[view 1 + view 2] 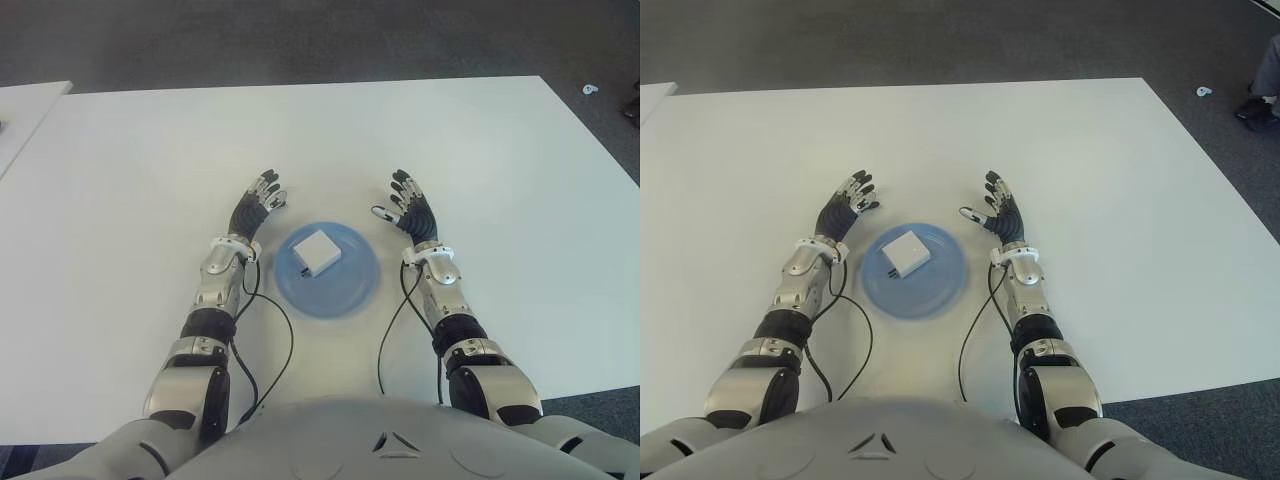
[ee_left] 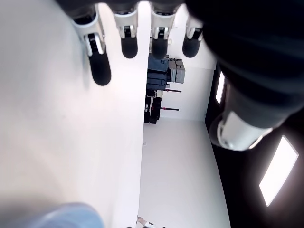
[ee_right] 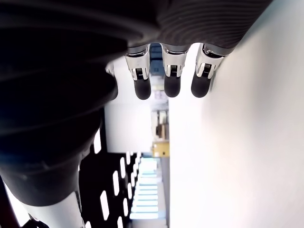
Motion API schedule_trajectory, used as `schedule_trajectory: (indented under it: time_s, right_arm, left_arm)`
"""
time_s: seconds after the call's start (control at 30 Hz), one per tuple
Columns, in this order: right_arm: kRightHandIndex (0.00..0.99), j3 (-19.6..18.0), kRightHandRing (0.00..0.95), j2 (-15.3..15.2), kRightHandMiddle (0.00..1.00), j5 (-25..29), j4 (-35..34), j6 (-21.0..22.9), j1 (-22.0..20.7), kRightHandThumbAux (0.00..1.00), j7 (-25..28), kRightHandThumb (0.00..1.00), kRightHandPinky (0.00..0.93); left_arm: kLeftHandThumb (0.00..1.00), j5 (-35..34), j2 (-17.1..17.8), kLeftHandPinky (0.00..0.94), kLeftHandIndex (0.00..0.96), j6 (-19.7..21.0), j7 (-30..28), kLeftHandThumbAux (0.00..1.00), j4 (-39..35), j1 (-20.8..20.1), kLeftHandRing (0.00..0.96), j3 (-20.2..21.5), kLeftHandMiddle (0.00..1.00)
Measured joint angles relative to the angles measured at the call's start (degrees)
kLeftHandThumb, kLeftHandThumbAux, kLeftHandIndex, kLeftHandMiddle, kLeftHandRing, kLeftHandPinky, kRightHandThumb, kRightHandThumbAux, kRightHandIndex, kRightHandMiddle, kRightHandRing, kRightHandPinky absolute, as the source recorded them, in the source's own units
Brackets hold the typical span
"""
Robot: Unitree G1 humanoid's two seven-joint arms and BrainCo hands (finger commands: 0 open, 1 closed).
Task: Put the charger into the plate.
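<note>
Blue plate (image 1: 350,290) holds a white square charger (image 1: 316,251); each flanking robot hand (image 1: 258,206) (image 1: 409,210) spread, empty.

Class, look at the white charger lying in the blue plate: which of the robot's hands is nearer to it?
Left, narrowly. The left hand shows just beyond the plate's left edge, fingers open; the right hand shows off its right edge, slightly farther from the charger, which lies left of the plate's centre.

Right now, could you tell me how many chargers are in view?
1: a white charger lying in the blue plate, between the open left hand and right hand.
</note>
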Motion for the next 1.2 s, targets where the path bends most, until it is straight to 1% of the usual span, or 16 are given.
schedule_trajectory:
  time_s: [0.23,0.5,0.9,1.2]
  right_arm:
    - [0.020,-0.24,0.015,-0.06,0.041,0.00,0.87,-0.24,-0.40,0.833,0.88,0.000,0.039]
    - [0.018,-0.32,0.012,-0.27,0.037,-0.02,2.06,-0.64,-1.13,0.823,1.95,0.000,0.031]
    - [0.006,-0.28,0.001,-0.49,0.023,-0.13,5.01,-0.80,-3.24,0.774,2.47,0.000,0.011]
    - [0.000,-0.21,0.000,-0.44,0.010,-0.15,6.29,-0.78,-4.40,0.757,2.44,0.004,0.000]
  left_arm:
    - [0.107,0.31,-0.01,0.120,0.040,-0.21,0.01,0.679,-0.54,0.57,0.067,-0.09,0.060]
    - [0.091,1.21,-0.07,0.117,0.030,-1.70,0.45,0.670,-0.62,1.21,0.070,-0.07,0.063]
    - [0.080,2.76,-0.13,0.111,0.018,-3.92,4.25,0.662,-1.08,2.60,0.069,-0.07,0.065]
    - [0.109,3.97,0.02,0.107,0.022,-5.90,7.28,0.668,-2.59,4.78,0.073,0.12,0.068]
